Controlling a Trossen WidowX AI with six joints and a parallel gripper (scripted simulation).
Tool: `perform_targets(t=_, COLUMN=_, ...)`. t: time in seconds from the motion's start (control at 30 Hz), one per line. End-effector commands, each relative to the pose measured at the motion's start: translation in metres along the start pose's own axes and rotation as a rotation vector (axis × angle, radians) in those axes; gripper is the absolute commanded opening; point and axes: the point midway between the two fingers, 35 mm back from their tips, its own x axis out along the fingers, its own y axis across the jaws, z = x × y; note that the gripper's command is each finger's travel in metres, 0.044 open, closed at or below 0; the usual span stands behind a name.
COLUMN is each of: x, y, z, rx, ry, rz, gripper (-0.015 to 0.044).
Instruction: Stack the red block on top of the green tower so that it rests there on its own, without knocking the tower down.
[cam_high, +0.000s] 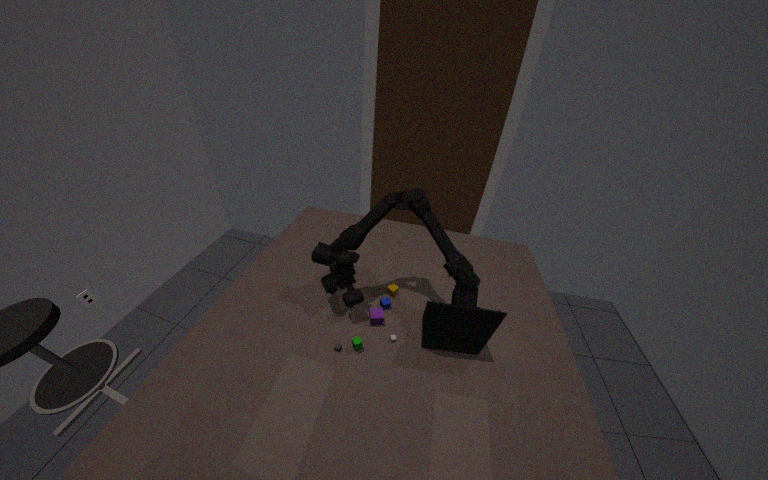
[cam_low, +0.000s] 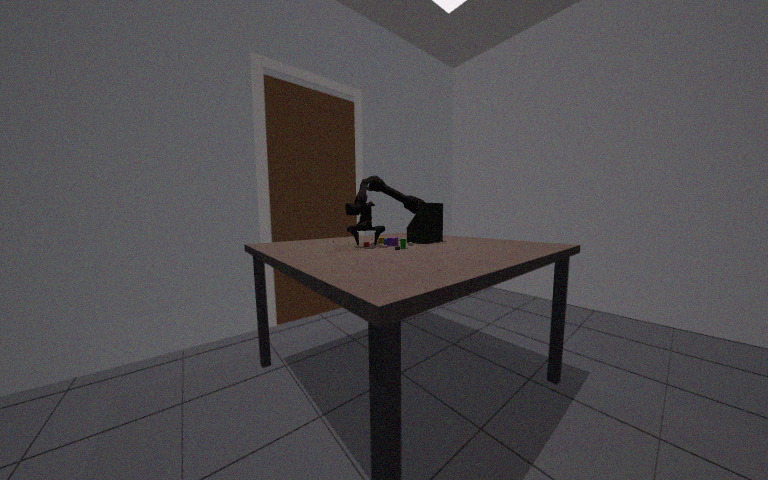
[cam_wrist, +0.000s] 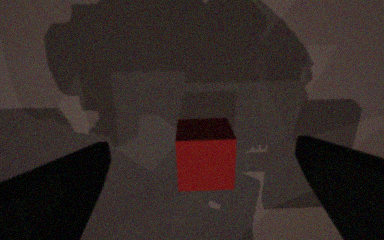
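Note:
The red block (cam_low: 366, 244) (cam_wrist: 206, 164) sits on the table between my fingers, with space on both sides of it in the wrist view. In the top view the arm hides it. My gripper (cam_low: 366, 245) (cam_wrist: 203, 148) is open and points down, its fingertips low at the table around the block. The green tower (cam_high: 357, 343) (cam_low: 403, 243) stands upright on the table, nearer to the top view than the gripper and to its right in the exterior view. It is out of the wrist view.
A purple block (cam_high: 376, 316) (cam_low: 391, 241), a blue block (cam_high: 385, 302) and a yellow block (cam_high: 393, 289) lie in a row beside the gripper. A small dark block (cam_high: 338, 347) and a small white block (cam_high: 393, 338) lie on either side of the green tower.

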Motion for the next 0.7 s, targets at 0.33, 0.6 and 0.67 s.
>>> perform_targets(t=0.33, x=-0.0003, y=-0.0001, z=0.0005, rx=0.001, ry=0.0, rz=0.0, gripper=0.0125)
perform_targets(t=0.6, x=-0.0003, y=-0.0001, z=0.0005, rx=0.001, ry=0.0, rz=0.0, gripper=0.0052)
perform_targets(t=0.67, x=-0.0015, y=-0.0001, z=0.0006, rx=0.0, ry=0.0, rz=0.0, gripper=0.0019)
